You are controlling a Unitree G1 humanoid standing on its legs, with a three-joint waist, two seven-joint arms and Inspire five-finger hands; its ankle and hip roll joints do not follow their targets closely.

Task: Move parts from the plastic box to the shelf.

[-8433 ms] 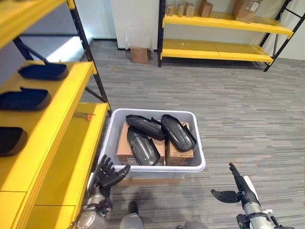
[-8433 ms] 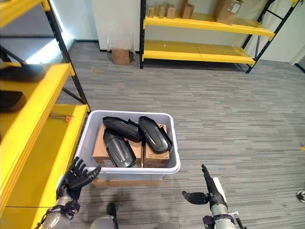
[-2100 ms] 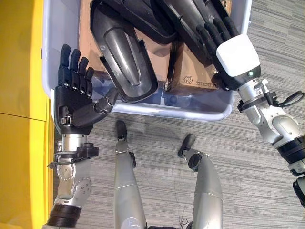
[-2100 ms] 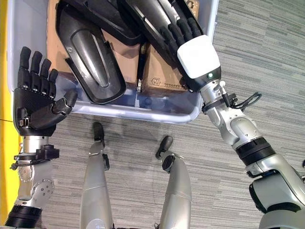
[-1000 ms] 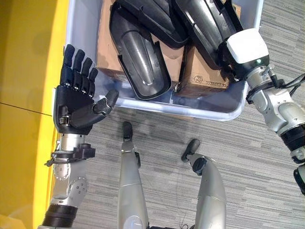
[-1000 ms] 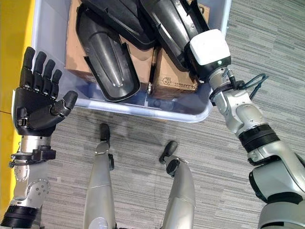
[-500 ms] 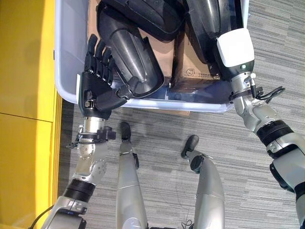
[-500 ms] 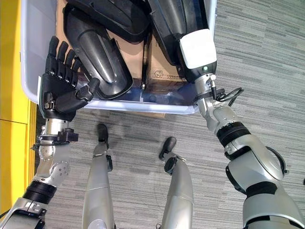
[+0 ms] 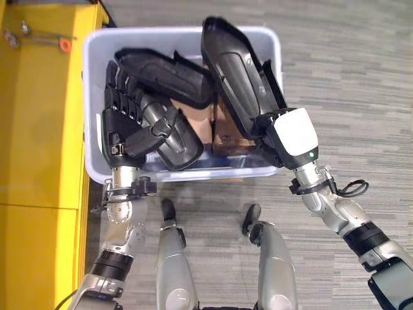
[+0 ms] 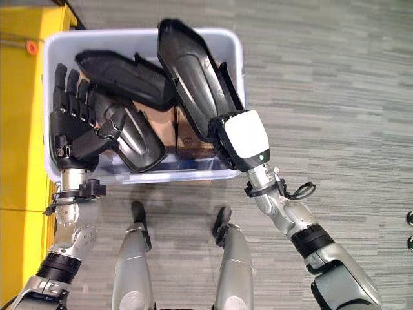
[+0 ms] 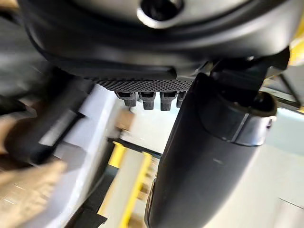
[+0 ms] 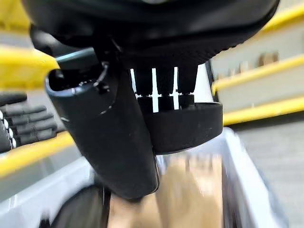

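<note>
Gripping one long black part near its lower end, the right robot hand is tilting it up so its far tip is rising above the plastic box; the fingers are closing round the part's edge, as the right wrist view shows. The left robot hand is held open above a second, rounded part in the box, fingers straight along its side and thumb free in the air above it, so it is neither bracing nor clasping it. A third part is resting across the back of the box, on top of cardboard cartons.

Judging from this, the risk is leverage: the long part is being held far from its middle, so it could be twisting out of the fingers or catching its tip on the box wall. The untouched second part could be sliding off the cartons once the load shifts.

Beneath everything, grey striped carpet is covering the floor, and the box is sitting on cardboard on top of it. A yellow shelf is standing just beside the box on the robot's left, with a small orange-tipped tool lying on it.
</note>
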